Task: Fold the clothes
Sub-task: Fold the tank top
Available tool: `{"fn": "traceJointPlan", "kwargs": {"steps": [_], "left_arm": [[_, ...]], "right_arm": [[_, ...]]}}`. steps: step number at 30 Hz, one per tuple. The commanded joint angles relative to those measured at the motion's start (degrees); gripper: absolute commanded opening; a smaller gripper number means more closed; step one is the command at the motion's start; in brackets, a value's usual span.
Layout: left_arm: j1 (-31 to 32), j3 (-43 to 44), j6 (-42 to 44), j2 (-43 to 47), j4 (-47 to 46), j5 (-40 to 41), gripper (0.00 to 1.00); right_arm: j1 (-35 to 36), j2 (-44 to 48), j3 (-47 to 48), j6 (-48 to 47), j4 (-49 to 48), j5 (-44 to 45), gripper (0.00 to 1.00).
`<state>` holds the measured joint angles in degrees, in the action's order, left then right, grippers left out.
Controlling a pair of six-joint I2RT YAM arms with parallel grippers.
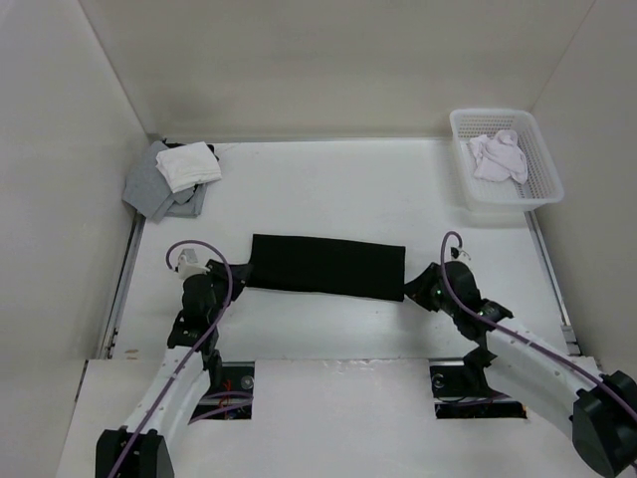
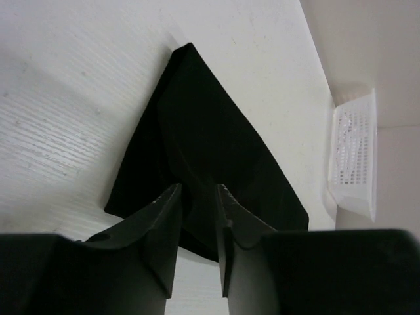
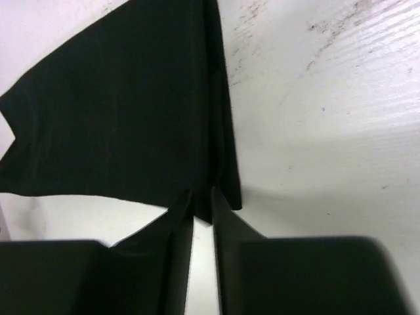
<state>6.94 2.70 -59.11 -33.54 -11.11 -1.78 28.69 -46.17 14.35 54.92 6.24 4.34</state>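
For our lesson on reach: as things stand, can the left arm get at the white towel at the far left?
Probably yes: only bare table lies between the left gripper, at the black garment's end, and the white towel.

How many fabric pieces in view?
4: black garment mid-table; white towel atop grey cloth, far left corner; pale cloth in the basket, far right. More could hide under the towel.

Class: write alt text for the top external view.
A black garment, folded into a long strip, lies on a table, left fingers at one end, right fingers at the other. Cloths sit back left, a basket back right.
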Motion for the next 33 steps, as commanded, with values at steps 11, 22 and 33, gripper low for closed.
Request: {"fn": "traceJointPlan", "kwargs": {"steps": [11,22,33], "left_arm": [[12.8,7.5,1.7,0.0,-2.1,11.4,0.25],[31.4,6.7,0.3,-24.1,-19.0,19.3,0.24],[22.9,-2.1,-0.9,-12.1,-8.8,17.7,0.27]], "right_arm": [[-5.4,-15.2,2.6,-3.9,-15.5,-2.1,0.52],[-7.1,-24.1,2.6,1.2,-24.8,-4.2,0.13],[-14.0,-16.1,0.8,-0.2,-23.2,-4.2,0.0]]}}
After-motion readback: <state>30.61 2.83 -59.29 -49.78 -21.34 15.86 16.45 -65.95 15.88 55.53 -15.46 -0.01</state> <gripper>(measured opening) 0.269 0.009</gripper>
